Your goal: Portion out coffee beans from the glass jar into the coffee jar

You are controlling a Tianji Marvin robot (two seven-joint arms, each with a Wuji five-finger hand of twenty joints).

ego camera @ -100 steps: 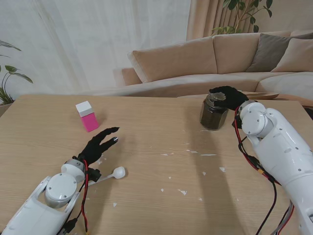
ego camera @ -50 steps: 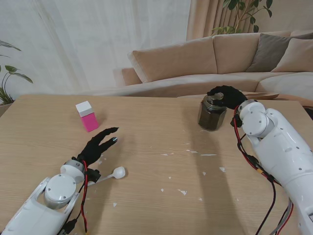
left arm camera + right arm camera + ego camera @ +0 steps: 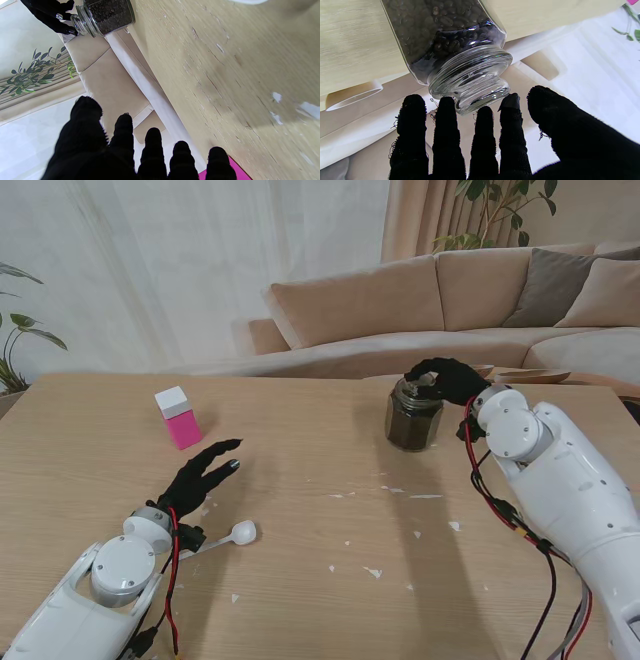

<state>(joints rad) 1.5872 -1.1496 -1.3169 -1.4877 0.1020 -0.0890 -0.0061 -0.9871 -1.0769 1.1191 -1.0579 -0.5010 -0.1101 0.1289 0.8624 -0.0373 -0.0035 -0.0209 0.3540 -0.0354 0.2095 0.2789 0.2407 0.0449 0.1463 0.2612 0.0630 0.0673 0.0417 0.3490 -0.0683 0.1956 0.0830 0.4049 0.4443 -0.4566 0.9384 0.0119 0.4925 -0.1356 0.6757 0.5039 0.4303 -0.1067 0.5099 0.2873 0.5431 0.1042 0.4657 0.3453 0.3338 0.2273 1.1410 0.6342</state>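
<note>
The glass jar (image 3: 412, 420) of dark coffee beans stands upright on the table's far right part, its glass lid on. My right hand (image 3: 445, 377) curls over the lid from above, fingertips closed on its knob. In the right wrist view the jar (image 3: 445, 32) fills the upper middle and my black-gloved fingers (image 3: 480, 140) touch the lid's rim. My left hand (image 3: 203, 473) is held open above the table at the near left, fingers spread and holding nothing. The left wrist view shows the jar (image 3: 110, 13) far off with the right hand (image 3: 47, 15) on it.
A pink and white box (image 3: 178, 417) stands on the far left of the wooden table (image 3: 320, 580). A white scoop (image 3: 240, 532) lies beside my left wrist. White flecks dot the middle of the table. A beige sofa (image 3: 400, 310) sits beyond the far edge.
My right hand has carried the glass jar to the left, toward the table's middle. The left hand has stayed where it was.
</note>
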